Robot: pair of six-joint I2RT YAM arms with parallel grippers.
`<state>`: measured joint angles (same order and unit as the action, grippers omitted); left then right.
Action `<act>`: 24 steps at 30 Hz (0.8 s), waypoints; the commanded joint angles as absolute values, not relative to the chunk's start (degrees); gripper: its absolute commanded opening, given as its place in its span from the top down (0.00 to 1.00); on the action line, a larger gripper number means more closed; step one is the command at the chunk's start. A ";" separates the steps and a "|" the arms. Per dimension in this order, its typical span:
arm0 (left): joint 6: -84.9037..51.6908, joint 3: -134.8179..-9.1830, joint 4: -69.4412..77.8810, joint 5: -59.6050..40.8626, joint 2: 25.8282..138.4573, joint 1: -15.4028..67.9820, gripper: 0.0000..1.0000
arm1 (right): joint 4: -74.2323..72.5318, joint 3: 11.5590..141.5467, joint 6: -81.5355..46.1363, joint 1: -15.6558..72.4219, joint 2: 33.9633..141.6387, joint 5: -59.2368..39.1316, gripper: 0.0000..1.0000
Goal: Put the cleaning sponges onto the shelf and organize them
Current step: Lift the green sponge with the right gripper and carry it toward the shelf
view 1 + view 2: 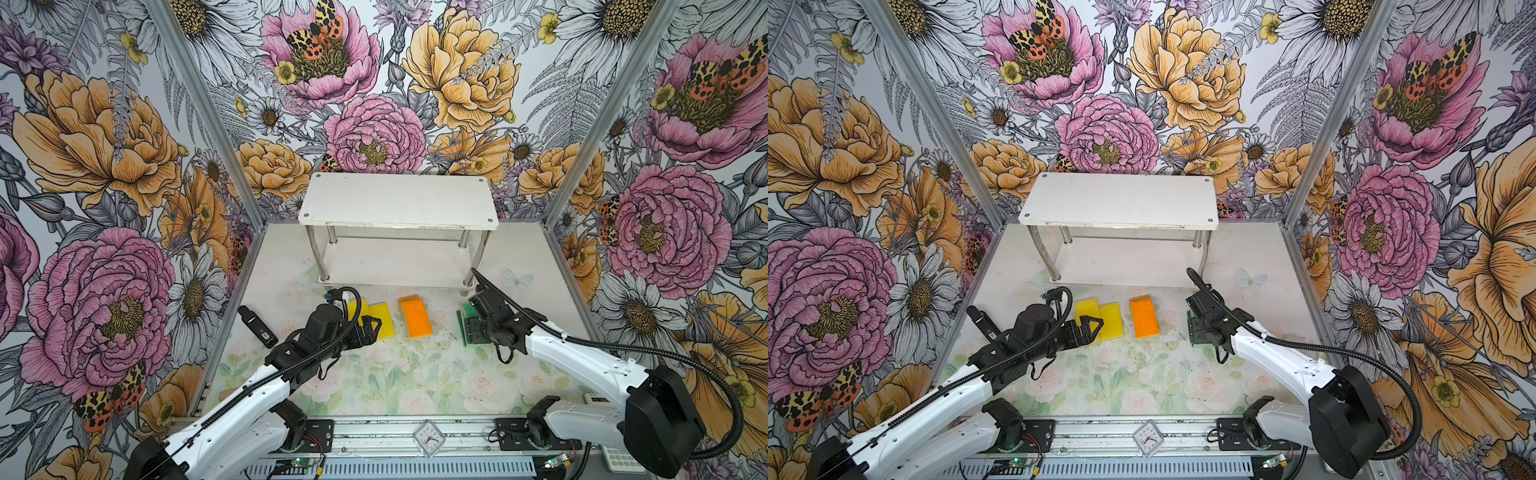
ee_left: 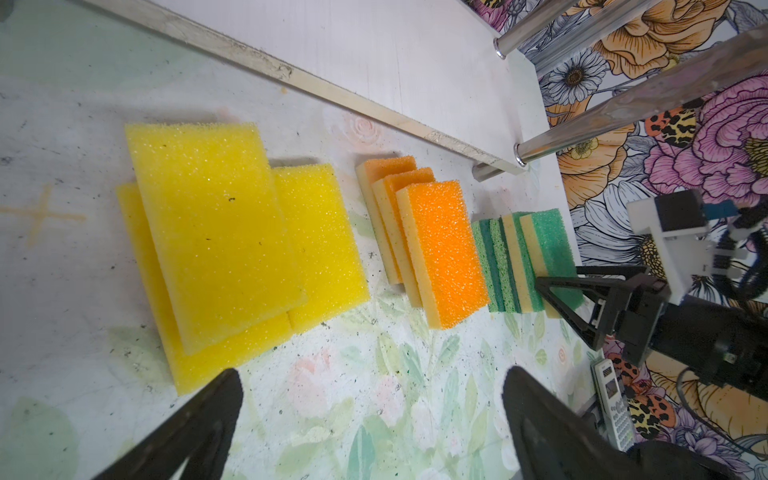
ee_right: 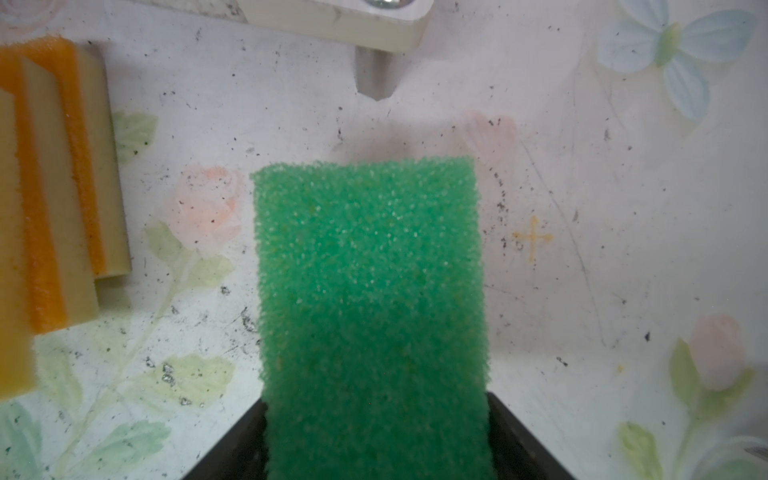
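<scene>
No sponge shelved yet, judging by the two bare white boards of the shelf. All cleaning sponges down on the counter, just in front of the lower board, in three fanned stacks: yellow sponges, orange sponges, green sponges.

Right pincer down over the green stack, jaws lying along both long sides of the top green sponge; squeezing or merely straddling, impossible to tell. Left pincer spread wide, empty, hanging just short of the yellow stack.

Likely step: lifting that top green sponge. To do it well: centre on the long sides and close only to a slight give in the foam. Rise straight up to avoid dragging the sponges beneath. Then carry over the front edge of the top board and set down flat at one end, long side parallel to the board edge, leaving room for the other colours. Hold the left pincer back meanwhile; afterwards take only the uppermost yellow sponge, being careful with the two overlapped underneath.

Readable writing or brands: none. Small clock at the near edge, numerals too small; calculator, key legends blurred; black stick-shaped device with a white label, illegible. Orange cross on the counter, a mark only.
</scene>
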<state>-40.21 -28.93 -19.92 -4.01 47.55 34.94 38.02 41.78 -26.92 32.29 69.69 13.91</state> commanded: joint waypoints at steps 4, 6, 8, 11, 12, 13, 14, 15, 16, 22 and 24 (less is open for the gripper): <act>-40.69 -28.15 -18.63 -5.30 47.81 34.42 0.01 | 36.56 41.23 -26.97 32.78 70.44 14.06 0.27; -40.69 -28.21 -18.63 -5.41 47.81 34.34 0.01 | 36.55 41.19 -27.07 32.87 70.28 14.06 0.29; -40.69 -28.21 -18.63 -5.38 47.81 34.50 0.01 | 36.54 41.21 -27.28 32.87 69.74 13.89 0.32; -40.69 -28.21 -18.63 -5.36 47.81 34.45 0.01 | 36.56 41.06 -27.68 32.92 68.22 13.75 0.35; -40.76 -28.21 -18.63 -5.36 47.81 34.45 0.01 | 36.56 41.05 -27.69 32.88 67.77 13.71 0.35; -40.69 -28.30 -18.61 -5.44 47.89 34.58 0.01 | 36.52 41.04 -27.77 32.88 67.16 13.63 0.36; -40.69 -28.31 -18.63 -5.52 47.90 34.45 0.01 | 36.51 41.05 -27.85 32.94 66.58 13.46 0.36; -40.69 -28.30 -18.61 -5.54 47.99 34.46 0.01 | 36.62 41.15 -27.93 32.88 66.25 13.25 0.36; -40.69 -28.38 -18.63 -5.63 48.07 34.50 0.01 | 36.63 41.24 -28.06 32.94 65.78 12.90 0.36; -40.69 -28.39 -18.63 -5.80 48.34 34.37 0.01 | 36.63 42.07 -29.01 32.96 62.99 11.53 0.38; -40.70 -28.39 -18.63 -5.88 48.34 34.52 0.01 | 36.65 42.29 -29.26 33.05 62.18 11.32 0.38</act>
